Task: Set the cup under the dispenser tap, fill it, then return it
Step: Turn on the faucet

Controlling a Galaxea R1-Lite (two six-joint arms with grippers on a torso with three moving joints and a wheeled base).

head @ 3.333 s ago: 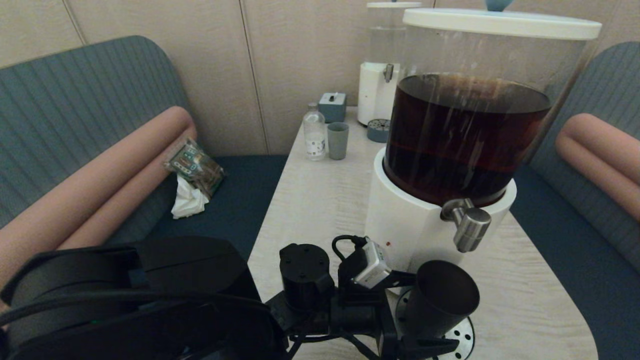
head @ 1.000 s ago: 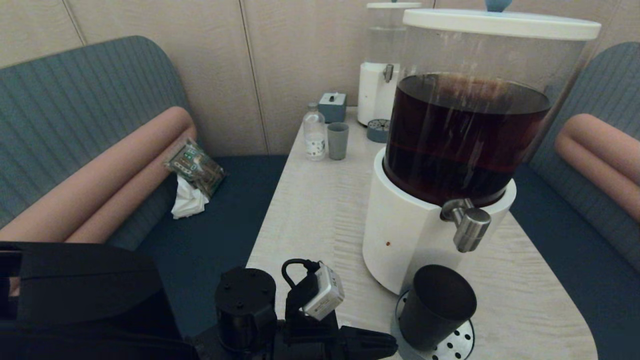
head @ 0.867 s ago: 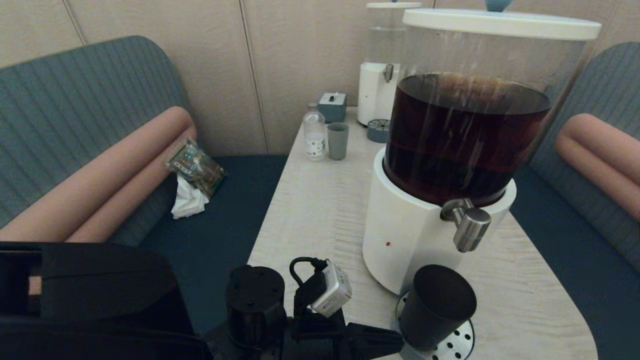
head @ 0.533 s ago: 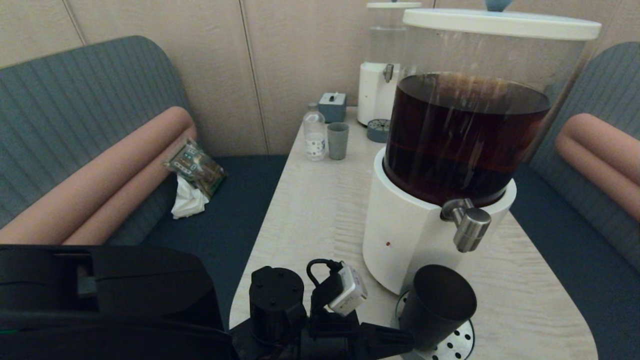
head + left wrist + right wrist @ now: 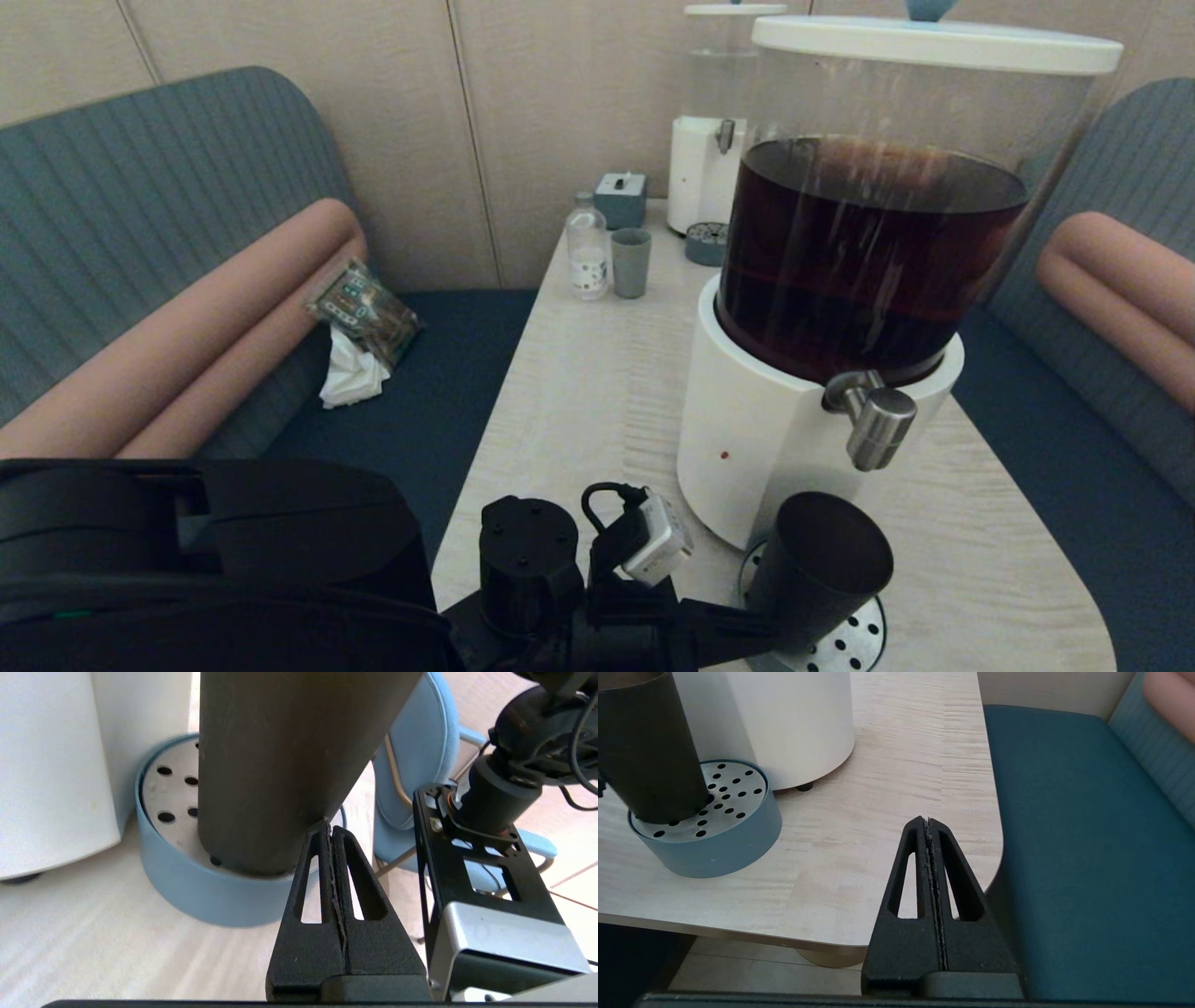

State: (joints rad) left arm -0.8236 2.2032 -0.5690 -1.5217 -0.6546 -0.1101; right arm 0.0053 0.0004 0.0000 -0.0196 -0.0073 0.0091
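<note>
The matte black-brown cup (image 5: 822, 569) stands on the perforated drip tray (image 5: 864, 637), just below and in front of the brushed-steel tap (image 5: 873, 425) of the big white-based dispenser (image 5: 756, 439) holding dark brown liquid. My left gripper (image 5: 773, 627) is shut and empty, and its joined tips touch the lower side of the cup (image 5: 280, 765). The left wrist view shows those left gripper tips (image 5: 329, 828) against the cup wall above the blue tray wall (image 5: 187, 891). My right gripper (image 5: 928, 823) is shut and empty, hovering over the table's near right corner, with the cup (image 5: 649, 751) off to its side.
At the far end of the table stand a clear-liquid dispenser (image 5: 719, 140), a grey-blue cup (image 5: 631, 261), a small bottle (image 5: 587, 252) and a grey box (image 5: 621, 198). Teal benches flank the table. A packet and a tissue (image 5: 359, 327) lie on the left bench.
Over the last second my shut left gripper has moved right, back to the cup, until its tips touch it. The cup's rim has shifted slightly. Earlier the gripper was at the cup, then withdrew.
</note>
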